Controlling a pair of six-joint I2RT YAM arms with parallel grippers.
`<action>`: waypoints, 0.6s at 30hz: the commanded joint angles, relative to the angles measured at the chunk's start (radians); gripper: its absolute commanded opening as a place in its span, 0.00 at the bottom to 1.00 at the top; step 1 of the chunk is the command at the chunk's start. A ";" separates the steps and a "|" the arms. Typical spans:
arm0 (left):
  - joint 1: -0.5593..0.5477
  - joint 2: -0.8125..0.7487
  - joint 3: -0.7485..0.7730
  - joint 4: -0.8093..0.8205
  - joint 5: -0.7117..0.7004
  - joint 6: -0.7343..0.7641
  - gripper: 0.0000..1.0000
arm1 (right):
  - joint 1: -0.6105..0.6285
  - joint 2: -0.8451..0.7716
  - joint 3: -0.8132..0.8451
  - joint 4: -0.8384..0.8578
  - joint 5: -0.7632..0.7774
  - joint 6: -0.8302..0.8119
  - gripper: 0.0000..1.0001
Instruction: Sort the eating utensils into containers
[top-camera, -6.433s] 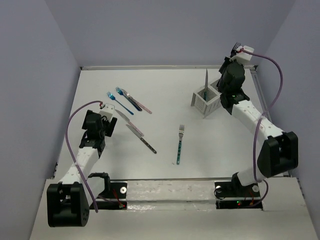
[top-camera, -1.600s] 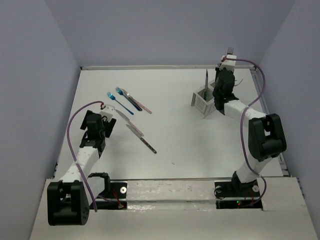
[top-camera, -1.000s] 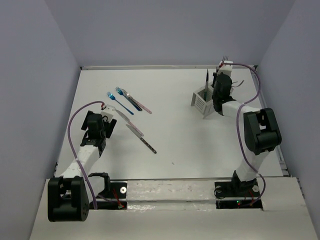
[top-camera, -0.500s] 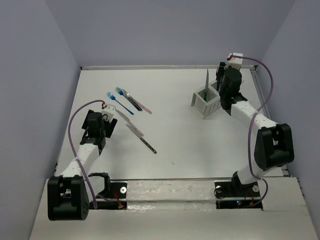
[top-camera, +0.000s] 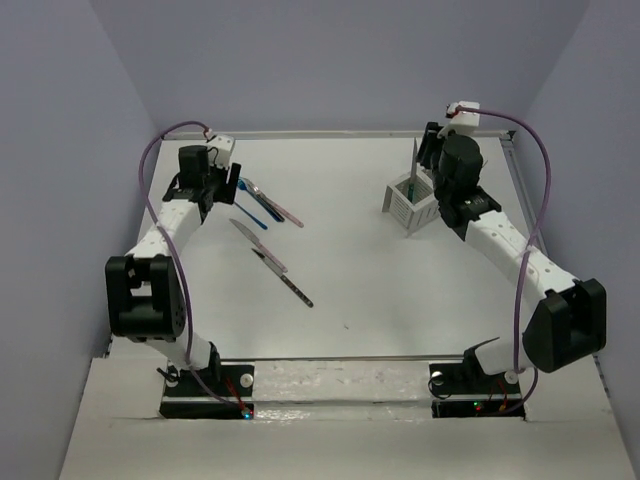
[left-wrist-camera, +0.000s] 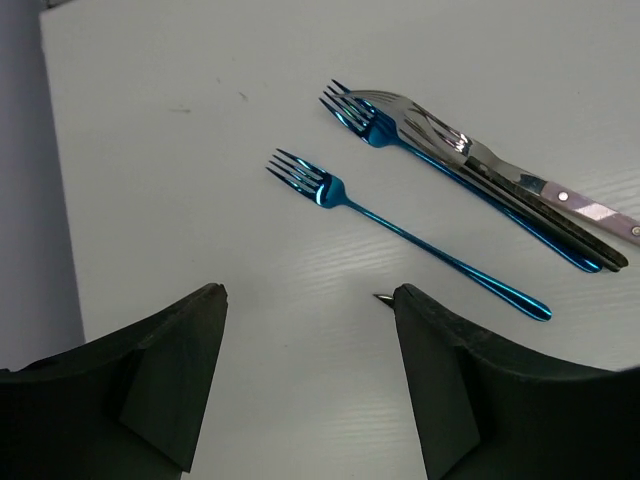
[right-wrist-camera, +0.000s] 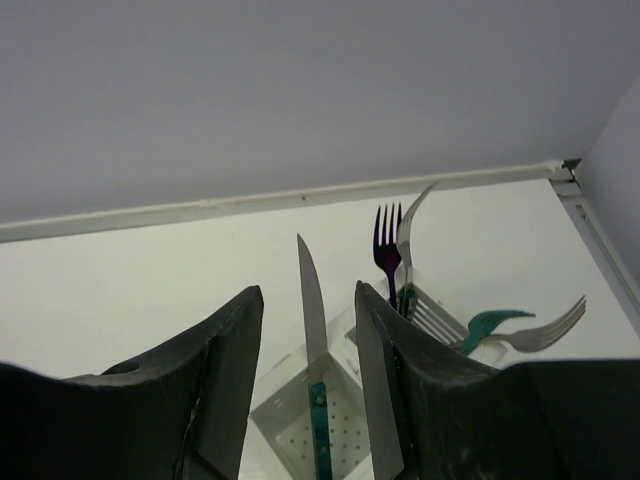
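Now Both Pincers Open, Nothing Held

Spread wide, the left gripper (left-wrist-camera: 305, 300) is held over a blue fork (left-wrist-camera: 400, 225) that lies on the table (left-wrist-camera: 180, 180); nothing is touched. The right gripper (right-wrist-camera: 308, 300) is likewise parted and empty beside the white caddy (right-wrist-camera: 272, 418). A teal-handled knife (right-wrist-camera: 320, 415) is stood upright in one compartment, a purple fork (right-wrist-camera: 385, 250) in the other.

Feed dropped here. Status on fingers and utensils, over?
Left fingers open, empty, by lone blue fork. Right fingers open, empty, near caddy; knife and purple fork standing inside. Nothing blocking the blue fork.
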 joint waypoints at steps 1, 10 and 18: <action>-0.047 0.111 0.080 -0.142 0.049 -0.109 0.79 | 0.041 -0.015 0.011 -0.126 0.117 0.052 0.48; -0.193 0.301 0.239 -0.087 -0.084 -0.159 0.77 | 0.099 0.012 0.005 -0.292 0.177 0.088 0.48; -0.194 0.473 0.433 -0.147 -0.111 -0.175 0.53 | 0.110 0.041 -0.007 -0.332 0.216 0.078 0.49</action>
